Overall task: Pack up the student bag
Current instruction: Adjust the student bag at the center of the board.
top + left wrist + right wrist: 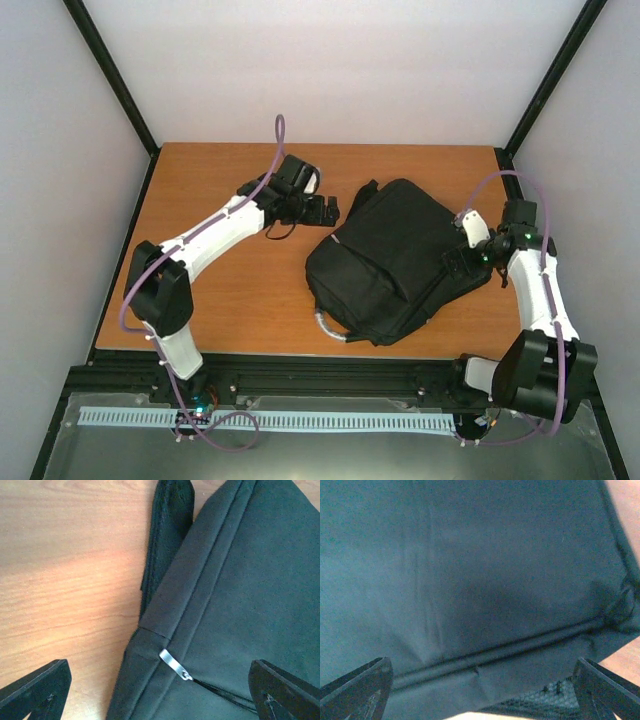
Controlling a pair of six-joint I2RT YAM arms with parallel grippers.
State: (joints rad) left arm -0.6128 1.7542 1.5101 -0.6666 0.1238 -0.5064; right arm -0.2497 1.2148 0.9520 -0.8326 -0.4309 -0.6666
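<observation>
The student bag is a large black backpack lying flat on the wooden table, slightly right of centre. My left gripper hovers at its upper left corner, beside a shoulder strap. In the left wrist view that gripper is open, its fingers wide apart over the bag's edge and a silver zipper pull. My right gripper is at the bag's right side. It stands open just above the black fabric and a seam, holding nothing.
A whitish ribbed piece sticks out under the bag's near left corner. A thin black loop of the arm's own cable hangs below the left gripper. Grey mesh shows at the bag's side. Black frame posts and white walls ring the table.
</observation>
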